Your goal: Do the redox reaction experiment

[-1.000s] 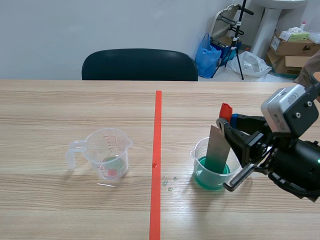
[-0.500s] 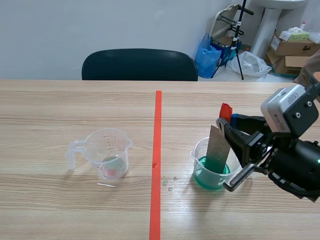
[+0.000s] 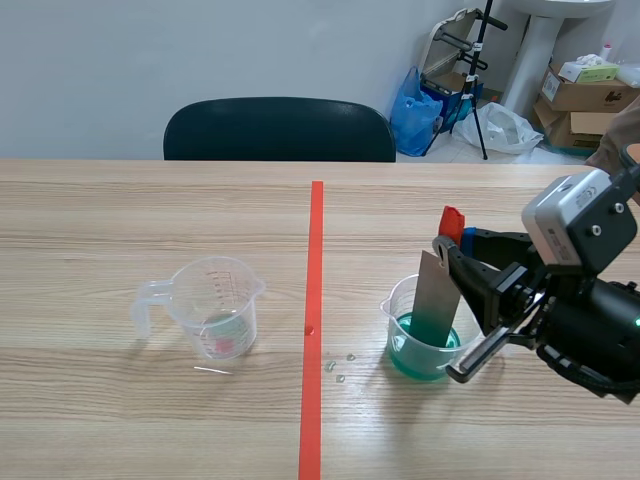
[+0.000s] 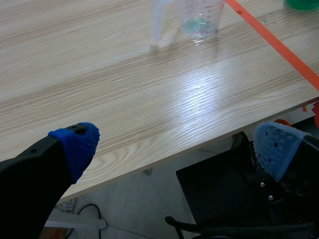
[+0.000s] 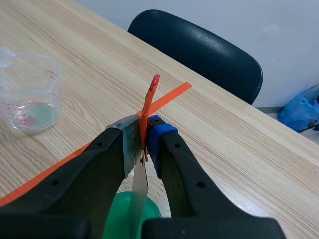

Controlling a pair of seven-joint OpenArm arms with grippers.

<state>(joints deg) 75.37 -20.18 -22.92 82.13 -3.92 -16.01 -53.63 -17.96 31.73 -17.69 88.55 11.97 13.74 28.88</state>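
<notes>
Metal strip (image 3: 437, 298), flat grey, dipped in green-filled beaker (image 3: 395, 315), grasped by right hand (image 5: 144, 144), left hand (image 4: 175, 145) released

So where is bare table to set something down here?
Widest bare wood: the far band of table beyond jug and beaker. Also bare: left of the tape, nearer than the jug. Crowded: right of the tape, where the right end effector holds the strip in the beaker, droplets beside it.

Jug (image 3: 215, 305) L, strip (image 3: 436, 298) in beaker (image 3: 396, 306) R
</notes>
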